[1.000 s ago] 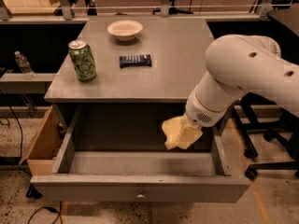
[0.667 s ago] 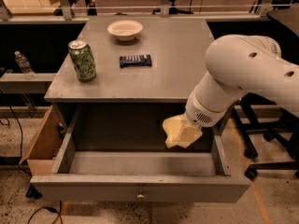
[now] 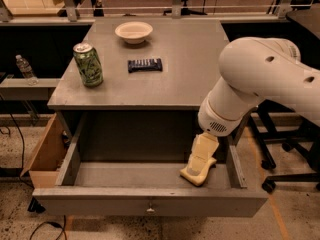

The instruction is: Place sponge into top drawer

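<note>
One view only, set high in front of the worktop, facing down and forward across the pulled-out drawer to the worktop's far edge. Fairly near: worktop and drawer fill most of it. The arm enters from the view's right side, and the pincer hangs inside the drawer's right end.

White arm reached in from right, wrist bent steeply down; gripper pointed downward, low, right of centre.
</note>
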Controlling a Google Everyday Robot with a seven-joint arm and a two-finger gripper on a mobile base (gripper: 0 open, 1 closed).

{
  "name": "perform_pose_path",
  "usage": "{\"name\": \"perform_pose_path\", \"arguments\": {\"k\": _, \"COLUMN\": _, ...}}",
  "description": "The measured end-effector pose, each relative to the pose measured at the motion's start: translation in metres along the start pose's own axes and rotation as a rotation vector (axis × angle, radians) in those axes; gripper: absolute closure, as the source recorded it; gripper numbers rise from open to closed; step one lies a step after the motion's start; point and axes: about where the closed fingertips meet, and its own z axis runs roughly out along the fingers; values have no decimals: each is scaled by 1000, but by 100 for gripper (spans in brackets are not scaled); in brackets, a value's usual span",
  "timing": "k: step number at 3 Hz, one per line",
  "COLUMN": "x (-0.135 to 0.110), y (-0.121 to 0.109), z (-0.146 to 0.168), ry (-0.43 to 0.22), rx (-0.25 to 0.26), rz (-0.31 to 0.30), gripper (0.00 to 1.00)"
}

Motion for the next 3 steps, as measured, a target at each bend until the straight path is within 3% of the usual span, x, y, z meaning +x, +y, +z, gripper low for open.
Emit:
{"name": "perform_pose_path", "arguments": {"k": 2, "x": 4, "y": 1, "z": -12, "ry": -6, "rx": 14, "rz": 5, "gripper": 0}}
{"name": "perform_pose_path", "arguments": {"k": 3, "x": 11, "y": 1, "z": -37, "ry": -7, "rx": 59, "rz": 18, "gripper": 0}}
